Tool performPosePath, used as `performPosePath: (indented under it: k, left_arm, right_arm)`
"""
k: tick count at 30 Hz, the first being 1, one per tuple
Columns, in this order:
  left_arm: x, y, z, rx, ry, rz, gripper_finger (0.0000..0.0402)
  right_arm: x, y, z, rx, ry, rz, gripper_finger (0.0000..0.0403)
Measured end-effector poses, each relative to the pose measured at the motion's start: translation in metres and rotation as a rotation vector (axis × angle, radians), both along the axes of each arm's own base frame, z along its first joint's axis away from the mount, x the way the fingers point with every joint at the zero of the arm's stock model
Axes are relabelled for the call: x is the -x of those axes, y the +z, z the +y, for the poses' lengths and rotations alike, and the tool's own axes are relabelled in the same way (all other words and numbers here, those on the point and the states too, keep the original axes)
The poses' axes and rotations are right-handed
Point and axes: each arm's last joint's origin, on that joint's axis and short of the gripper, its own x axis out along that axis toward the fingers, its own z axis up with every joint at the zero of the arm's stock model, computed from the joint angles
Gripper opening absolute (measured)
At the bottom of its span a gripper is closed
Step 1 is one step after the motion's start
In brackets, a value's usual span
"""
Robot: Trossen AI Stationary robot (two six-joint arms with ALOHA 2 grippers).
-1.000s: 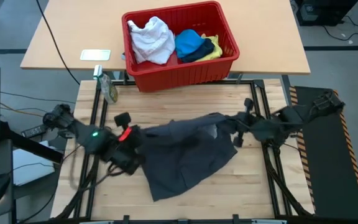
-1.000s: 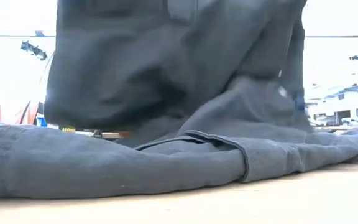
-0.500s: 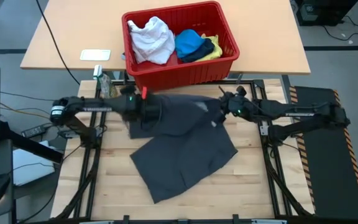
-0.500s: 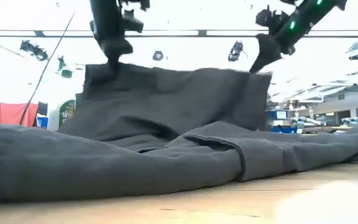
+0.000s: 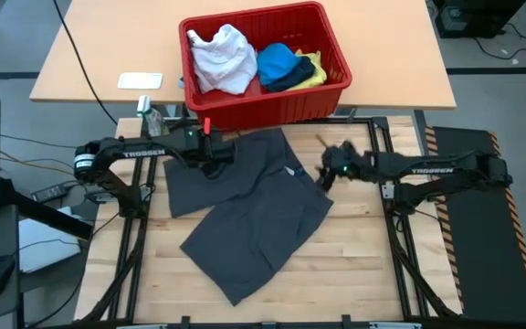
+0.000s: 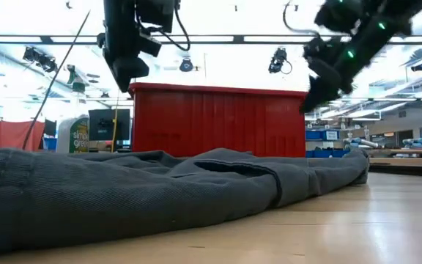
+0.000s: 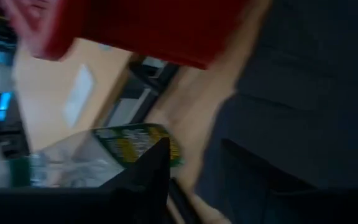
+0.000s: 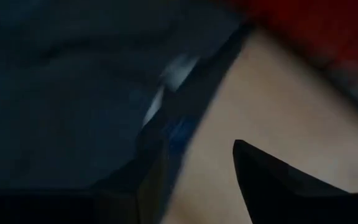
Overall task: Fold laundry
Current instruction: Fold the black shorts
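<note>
The dark grey garment [image 5: 254, 210] lies spread flat on the wooden table, its far edge near the red basket; the low view shows it as a low ridge [image 6: 123, 191]. My left gripper [image 5: 217, 157] hangs over the garment's far left part, clear above the cloth [image 6: 127, 73]. My right gripper [image 5: 325, 175] hovers at the garment's far right corner, also clear above it [image 6: 315, 94]. In the right wrist view its fingers [image 8: 197, 180] stand apart over the cloth edge [image 8: 61, 81] with nothing between them. Both grippers are open.
The red basket [image 5: 331, 91] stands at the far edge and holds white [image 5: 222, 57], blue [image 5: 277, 59], navy [image 5: 290, 80] and yellow [image 5: 313, 68] laundry. A bottle with a green label [image 5: 153, 123] stands at the far left. Bare wood lies near and right of the garment.
Both grippers carried the garment's lifted edge toward the far edge of the table, drawing the cloth out. They then let go. The raised far edge has dropped, and the garment now lies flat. The right gripper has sunk lower.
</note>
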Motion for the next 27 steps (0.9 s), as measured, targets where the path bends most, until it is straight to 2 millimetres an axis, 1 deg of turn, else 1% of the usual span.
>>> performPosePath:
  k: [3, 5, 7, 9, 12, 14, 17, 20, 22, 24, 25, 27]
  left_arm:
    - [-0.010, -0.003, -0.026, 0.014, -0.061, -0.083, 0.0143]
    - [-0.019, -0.013, -0.046, 0.014, -0.131, -0.160, 0.0144]
    - [-0.026, -0.030, -0.065, 0.021, -0.212, -0.224, 0.0144]
    - [-0.034, -0.051, -0.083, 0.065, -0.297, -0.303, 0.0144]
    - [-0.037, -0.086, -0.098, 0.182, -0.380, -0.394, 0.0144]
    - [-0.036, -0.103, -0.103, 0.233, -0.392, -0.459, 0.0144]
    - [-0.027, -0.124, -0.105, 0.297, -0.355, -0.488, 0.0144]
    - [-0.018, -0.137, -0.108, 0.342, -0.337, -0.476, 0.0144]
    - [-0.013, -0.142, -0.111, 0.349, -0.372, -0.436, 0.0144]
    - [-0.007, -0.148, -0.114, 0.344, -0.433, -0.374, 0.0144]
    - [-0.005, -0.150, -0.115, 0.342, -0.459, -0.346, 0.0144]
    - [-0.002, -0.152, -0.116, 0.339, -0.482, -0.313, 0.0143]
  right_arm:
    - [0.009, -0.039, 0.014, -0.093, 0.025, 0.016, 0.0177]
    - [0.015, -0.059, 0.021, -0.141, 0.045, 0.004, 0.0166]
    - [0.023, -0.076, 0.028, -0.197, 0.070, -0.001, 0.0153]
    - [0.030, -0.090, 0.033, -0.242, 0.082, 0.006, 0.0139]
    - [0.036, -0.098, 0.039, -0.301, 0.039, 0.004, 0.0115]
    - [0.038, -0.099, 0.044, -0.340, 0.005, 0.027, 0.0097]
    - [0.038, -0.093, 0.056, -0.457, -0.029, 0.055, 0.0076]
    - [0.034, -0.078, 0.072, -0.607, 0.065, 0.127, 0.0069]
    - [0.031, -0.065, 0.083, -0.675, 0.147, 0.183, 0.0068]
    - [0.025, -0.047, 0.094, -0.676, 0.226, 0.197, 0.0067]
    - [0.023, -0.040, 0.099, -0.648, 0.257, 0.211, 0.0067]
    - [0.021, -0.026, 0.105, -0.539, 0.306, 0.216, 0.0067]
